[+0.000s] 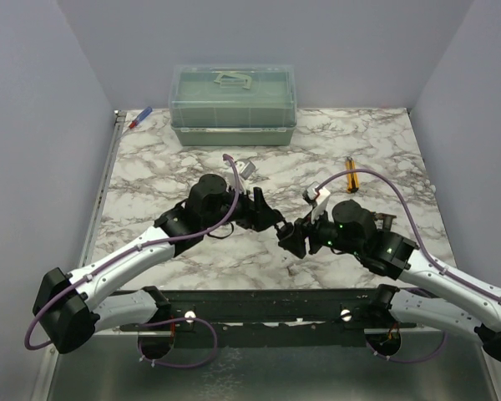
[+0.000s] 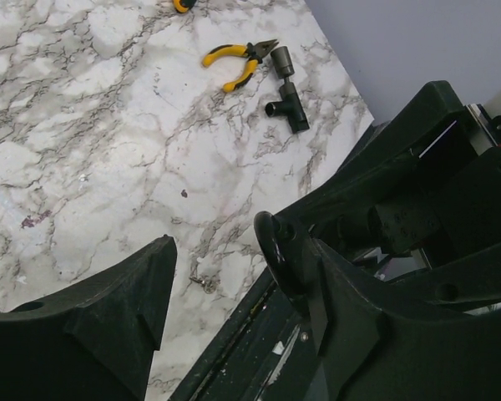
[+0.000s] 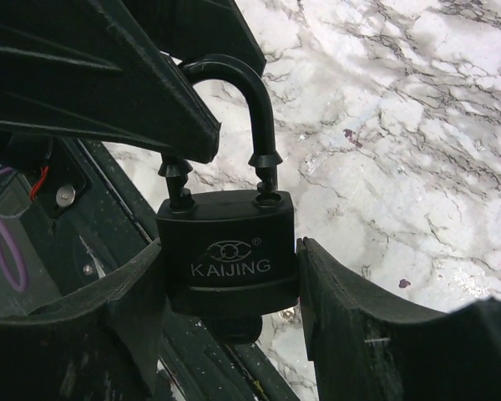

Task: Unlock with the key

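Green box; padlock between right fingers

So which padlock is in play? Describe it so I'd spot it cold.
Above the marble table, look near the front edge, at the middle. The padlock sits clamped between the jaws of the right gripper. It is black, with a looped shackle and KAIJING stamped on its body.

Black padlock, grey-veined white marble table

The left arm and right arm have white links with black joints. A purple cable runs along each. The fingers are matte black, thick and wedge-shaped.
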Controlling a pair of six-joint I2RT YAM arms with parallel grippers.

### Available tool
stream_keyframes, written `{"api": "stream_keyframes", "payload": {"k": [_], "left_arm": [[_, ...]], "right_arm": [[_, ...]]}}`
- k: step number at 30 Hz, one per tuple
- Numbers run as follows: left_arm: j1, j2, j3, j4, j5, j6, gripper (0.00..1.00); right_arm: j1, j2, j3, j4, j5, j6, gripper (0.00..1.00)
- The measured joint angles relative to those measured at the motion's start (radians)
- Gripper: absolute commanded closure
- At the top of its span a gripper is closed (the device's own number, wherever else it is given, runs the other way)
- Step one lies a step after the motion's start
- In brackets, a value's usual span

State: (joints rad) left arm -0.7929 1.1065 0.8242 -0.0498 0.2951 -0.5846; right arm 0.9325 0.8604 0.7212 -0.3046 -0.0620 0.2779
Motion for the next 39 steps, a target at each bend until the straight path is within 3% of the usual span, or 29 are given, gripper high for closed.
{"api": "stream_keyframes", "payload": {"k": [7,16,27,39], "left_arm": [[-0.001,0.038,0.001,-0.027,-0.065,-0.021,0.4],[0.002,0.128,0.09,-0.185,-0.197,-0.089,0.41],[0.016,0.298,0.328,-0.412,-0.175,-0.103,0.39],[0.077,0.451,0.365,-0.534,-0.013,-0.072,0.36]], "right_arm": [[0.0,-0.023,-0.007,-0.001,0.001,-0.018,0.99],[0.0,-0.014,-0.007,-0.001,0.002,-0.048,1.0],[0.0,0.029,-0.013,0.023,0.052,-0.159,0.99],[0.004,0.029,-0.012,0.051,0.097,-0.321,0.99]]}}
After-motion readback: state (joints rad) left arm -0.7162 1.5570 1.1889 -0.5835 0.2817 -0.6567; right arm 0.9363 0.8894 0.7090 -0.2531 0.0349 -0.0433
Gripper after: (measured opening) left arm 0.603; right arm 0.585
